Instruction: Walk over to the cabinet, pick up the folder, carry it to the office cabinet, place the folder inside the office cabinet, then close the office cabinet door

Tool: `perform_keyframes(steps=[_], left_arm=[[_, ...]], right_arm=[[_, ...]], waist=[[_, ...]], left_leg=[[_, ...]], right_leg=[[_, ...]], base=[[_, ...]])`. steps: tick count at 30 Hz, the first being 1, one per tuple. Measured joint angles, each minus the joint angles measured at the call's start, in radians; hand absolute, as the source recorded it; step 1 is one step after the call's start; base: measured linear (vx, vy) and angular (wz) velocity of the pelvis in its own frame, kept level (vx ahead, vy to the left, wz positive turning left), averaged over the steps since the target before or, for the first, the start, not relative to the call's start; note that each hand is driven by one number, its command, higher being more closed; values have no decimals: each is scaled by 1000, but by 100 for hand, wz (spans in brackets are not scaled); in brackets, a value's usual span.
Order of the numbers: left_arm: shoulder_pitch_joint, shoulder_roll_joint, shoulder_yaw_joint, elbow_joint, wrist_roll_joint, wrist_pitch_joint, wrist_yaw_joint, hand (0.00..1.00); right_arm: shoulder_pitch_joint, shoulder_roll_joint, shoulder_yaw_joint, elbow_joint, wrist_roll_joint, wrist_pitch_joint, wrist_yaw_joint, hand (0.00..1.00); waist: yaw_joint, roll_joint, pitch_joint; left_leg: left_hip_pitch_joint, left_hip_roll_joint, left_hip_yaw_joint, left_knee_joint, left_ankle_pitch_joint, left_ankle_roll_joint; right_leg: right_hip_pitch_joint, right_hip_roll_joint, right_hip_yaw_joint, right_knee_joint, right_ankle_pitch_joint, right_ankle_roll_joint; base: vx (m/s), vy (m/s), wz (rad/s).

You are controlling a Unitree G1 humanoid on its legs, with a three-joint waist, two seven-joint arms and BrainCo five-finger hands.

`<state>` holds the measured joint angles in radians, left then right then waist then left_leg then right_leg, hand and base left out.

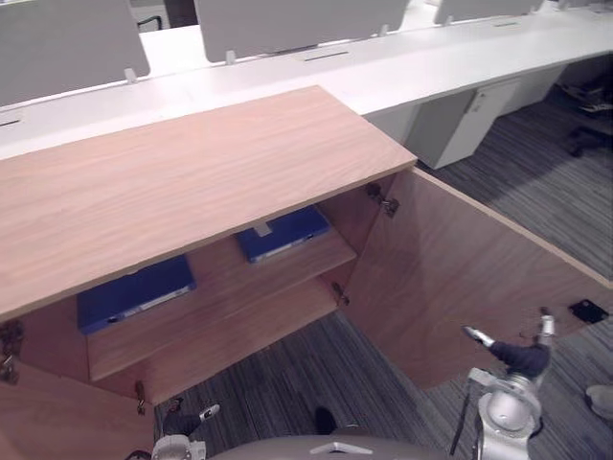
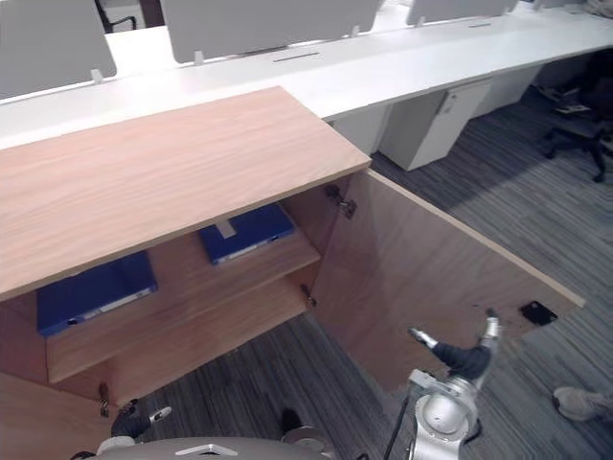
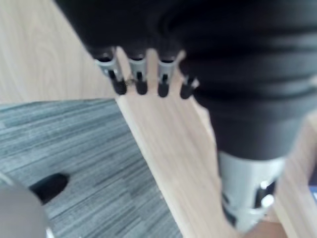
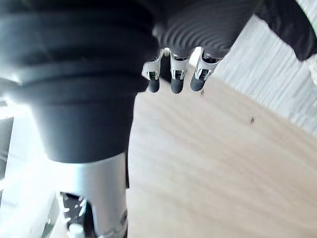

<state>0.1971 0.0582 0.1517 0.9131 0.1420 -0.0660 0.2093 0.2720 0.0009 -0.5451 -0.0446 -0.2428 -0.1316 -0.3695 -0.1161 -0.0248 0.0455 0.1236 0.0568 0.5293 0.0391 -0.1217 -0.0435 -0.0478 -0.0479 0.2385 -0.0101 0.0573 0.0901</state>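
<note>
I see a pale wood-grain cabinet [image 1: 172, 182], a blue folder [image 1: 134, 292] lower left, a second folder [image 1: 283, 233], also blue, at centre, grey striped carpet [image 1: 287, 379] along the bottom, and a white desk [image 1: 431, 57] along the top.

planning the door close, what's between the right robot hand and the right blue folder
The open cabinet door: its inner face spans from the right robot hand to that blue folder, in the left eye view.

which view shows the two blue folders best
Left eye view: both folders, left folder and right folder, lie flat on the shelf, near mid-picture. Right eye view shows the same, further left. Wrist views face wood and carpet.
</note>
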Motion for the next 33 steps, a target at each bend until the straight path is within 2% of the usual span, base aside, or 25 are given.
perform_keyframes(steps=[5, 7, 11, 16, 21, 24, 29, 31, 33], left_arm=[[8, -23, -1, -29, 0, -2, -3, 0], [14, -46, 3, -61, 0, -3, -4, 0], [13, -75, 6, -91, 0, -4, -7, 0], [18, -79, 5, -109, -1, -5, -36, 0], [21, -73, -5, -98, -1, -9, -44, 0], [19, -51, -34, -73, -1, -16, -51, 0], [28, -15, -58, -55, -1, -19, -64, 0], [30, -1, -78, -35, -1, -24, -72, 0], [30, 2, -79, -30, -1, -24, -72, 0]], right_arm=[[-3, 22, -128, -9, 25, -1, -60, 0], [-4, 36, -189, -9, 102, -1, -97, 0], [-8, 38, -249, -9, 220, -4, -100, 0], [-62, 3, -290, 64, 380, -36, -91, 0], [-161, -151, -293, 241, 454, -41, -38, 0], [-214, -239, -292, 347, 473, -41, 7, 0], [-259, -380, -255, 479, 481, -39, 65, 0], [-289, -462, -216, 536, 481, -38, 98, 0], [-297, -496, -197, 550, 480, -38, 109, 0]], waist=[[-19, 15, -1], [-23, 25, -1], [-24, 38, -6], [-26, 39, -4], [-24, 67, -7], [-24, 71, -7], [-23, 76, -5], [-26, 89, 3], [-26, 98, 10]], left_leg=[[-2, 4, 39, 16, -22, -2], [-2, 9, 50, 23, -33, -1], [0, 13, 72, 34, -45, -3], [-2, 24, 90, 51, -59, -4], [-4, 23, 98, 52, -55, 2], [-7, 20, 94, 52, -56, 2], [-19, 14, 70, 52, -55, 2], [-23, 6, 45, 52, -56, 3], [-26, 3, 43, 52, -56, 4]], right_leg=[[-20, 5, 25, 11, 0, 0], [-26, 8, 24, 20, 0, 0], [-34, 10, 24, 29, -3, -3], [-42, 17, 26, 41, -22, -16], [-52, 19, 31, 43, -19, -9], [-49, 18, 27, 34, -18, -8], [-43, 10, 9, 12, -13, -4], [-35, 1, 4, -9, -5, 1], [-35, -3, 3, -15, -2, 2]], base=[[-11, -20, -25], [-19, -41, -16], [-20, -34, -15], [-33, -55, -11], [7, -45, -5], [1, -24, 3], [-14, -43, 11], [-24, -32, 5], [-36, -26, 4]])
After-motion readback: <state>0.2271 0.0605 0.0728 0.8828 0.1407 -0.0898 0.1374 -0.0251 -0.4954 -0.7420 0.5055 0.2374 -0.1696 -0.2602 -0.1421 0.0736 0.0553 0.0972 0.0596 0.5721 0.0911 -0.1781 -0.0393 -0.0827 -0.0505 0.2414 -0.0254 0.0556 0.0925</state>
